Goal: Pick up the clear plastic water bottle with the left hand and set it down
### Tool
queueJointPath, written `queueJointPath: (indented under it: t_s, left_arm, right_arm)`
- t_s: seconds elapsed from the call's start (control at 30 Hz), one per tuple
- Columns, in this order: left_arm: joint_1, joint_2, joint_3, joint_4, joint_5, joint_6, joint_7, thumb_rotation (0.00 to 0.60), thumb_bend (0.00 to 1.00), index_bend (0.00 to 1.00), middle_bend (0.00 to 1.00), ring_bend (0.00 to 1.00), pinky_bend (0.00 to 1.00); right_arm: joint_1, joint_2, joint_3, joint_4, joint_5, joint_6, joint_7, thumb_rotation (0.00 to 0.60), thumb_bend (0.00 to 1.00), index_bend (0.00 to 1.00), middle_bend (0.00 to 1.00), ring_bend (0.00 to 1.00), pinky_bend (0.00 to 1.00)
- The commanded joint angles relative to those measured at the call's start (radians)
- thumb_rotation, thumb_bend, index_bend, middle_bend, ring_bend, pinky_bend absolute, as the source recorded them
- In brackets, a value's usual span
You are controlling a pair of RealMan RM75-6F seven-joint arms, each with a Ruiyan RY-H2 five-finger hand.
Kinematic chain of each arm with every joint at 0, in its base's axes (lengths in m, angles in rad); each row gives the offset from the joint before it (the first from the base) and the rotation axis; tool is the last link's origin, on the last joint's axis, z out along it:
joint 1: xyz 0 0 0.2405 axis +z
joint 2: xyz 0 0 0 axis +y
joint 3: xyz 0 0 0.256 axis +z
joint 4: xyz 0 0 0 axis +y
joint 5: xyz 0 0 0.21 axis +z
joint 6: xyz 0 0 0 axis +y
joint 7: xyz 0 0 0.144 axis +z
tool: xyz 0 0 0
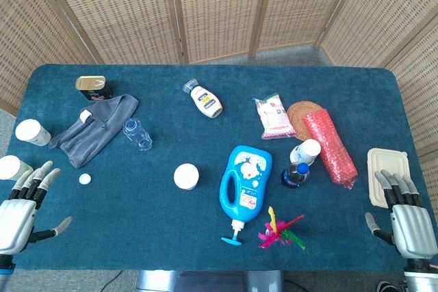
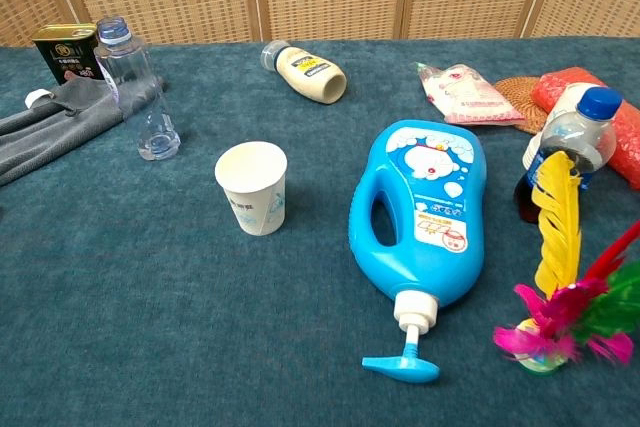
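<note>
The clear plastic water bottle (image 1: 137, 133) (image 2: 135, 87) with a pale blue cap stands upright on the blue table, touching the right edge of a grey cloth (image 1: 96, 129) (image 2: 60, 117). My left hand (image 1: 24, 203) hovers at the table's front left corner, fingers spread and holding nothing, well away from the bottle. My right hand (image 1: 404, 213) is at the front right corner, likewise open and empty. Neither hand appears in the chest view.
A paper cup (image 1: 185, 176) (image 2: 252, 187) stands mid-table. A blue pump detergent bottle (image 1: 245, 186) (image 2: 425, 222) lies flat. A dark-drink bottle (image 1: 298, 169) (image 2: 560, 152), feather shuttlecock (image 1: 277, 232) (image 2: 565, 297), cream bottle (image 1: 204, 99) (image 2: 305, 71), tin (image 1: 92, 87), white cap (image 1: 84, 178) and two cups (image 1: 31, 132) sit around.
</note>
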Motion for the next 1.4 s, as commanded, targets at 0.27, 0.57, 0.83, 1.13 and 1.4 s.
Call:
queueJointPath:
  t_s: [0.27,0.57,0.83,1.13,1.4]
  left_arm:
    - [-0.009,0.005,-0.005,-0.004,-0.007,-0.011,-0.017,0.493,0.27,0.00,0.01,0.00,0.00]
    - [-0.018,0.010,-0.008,-0.003,-0.012,-0.024,-0.042,0.494,0.27,0.00,0.01,0.00,0.00]
    - [-0.070,0.004,-0.036,0.039,-0.098,-0.123,-0.263,0.491,0.27,0.00,0.00,0.00,0.00]
    - [-0.157,-0.050,-0.093,0.175,-0.198,-0.287,-0.649,0.419,0.27,0.00,0.00,0.00,0.00]
    - [-0.218,-0.150,-0.153,0.320,-0.248,-0.376,-0.881,0.296,0.27,0.00,0.00,0.00,0.00]
  right_arm:
    - [-0.002,-0.007,0.000,0.011,-0.002,0.002,0.012,0.600,0.39,0.00,0.04,0.00,0.00]
    - [-0.009,-0.008,0.000,0.015,0.000,0.009,0.022,0.600,0.39,0.00,0.04,0.00,0.00]
    - [0.004,-0.010,0.007,0.019,0.009,-0.012,0.024,0.600,0.39,0.00,0.04,0.00,0.00]
    - [0.012,-0.002,0.013,0.013,0.022,-0.026,0.021,0.600,0.39,0.00,0.04,0.00,0.00]
    - [0.005,0.009,0.012,0.004,0.029,-0.020,0.021,0.600,0.39,0.00,0.04,0.00,0.00]
